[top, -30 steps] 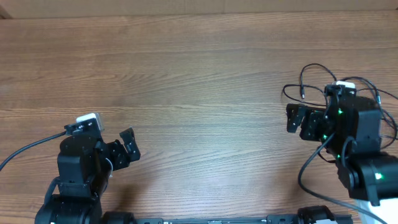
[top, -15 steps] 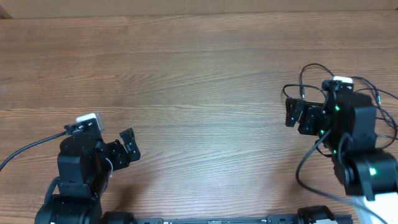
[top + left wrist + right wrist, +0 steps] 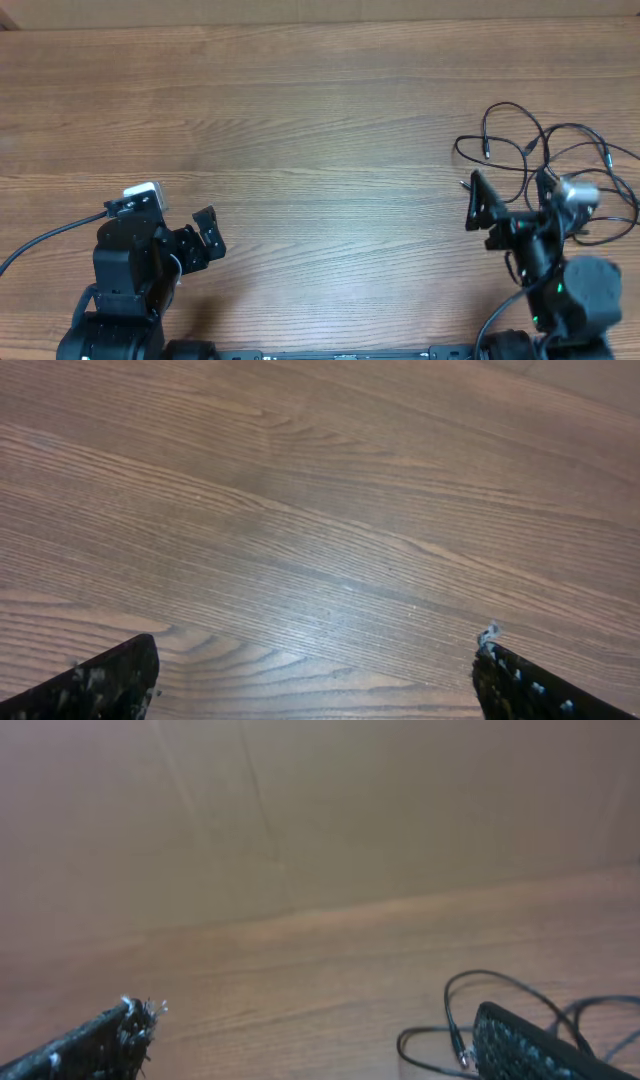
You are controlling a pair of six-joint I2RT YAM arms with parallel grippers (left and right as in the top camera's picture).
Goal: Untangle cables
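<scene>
A: Item one, surface?

B: Table (image 3: 320, 120), brown wood grain running side to side, filling the overhead view. The grain shows close up in the left wrist view.

A: Room?

B: Little of it shows. The right wrist view has a plain tan wall (image 3: 300, 810) behind the table's far edge, with a faint upright seam. It is blurred.

A: Item two, task things?

B: Cables (image 3: 560, 150), thin, black and loose, lying in overlapping loops on the table at far right. They are beyond the right arm and partly beside it. One small plug end points toward the table's middle. The right wrist view shows the cables (image 3: 452, 1038) low at right.

A: Tools?

B: Left gripper (image 3: 212, 235), near the left front edge, jaws spread wide with nothing between them. In its own view the left gripper (image 3: 315, 695) shows two dark fingertips at the bottom corners, over bare wood. It is well apart from the cables.

Right gripper (image 3: 482, 208), just on the near side of the loops, also spread wide and holding nothing. Whether it touches a strand, I cannot tell.

A: Other things?

B: A thick wire (image 3: 40, 245) runs from the left arm off the left edge. Green lights show on the right arm (image 3: 570, 290).

A: Obstructions?

B: From overhead, the right arm covers the nearest strands. In the right wrist view, the right-hand finger (image 3: 530, 1045) hides part of the loops.
</scene>
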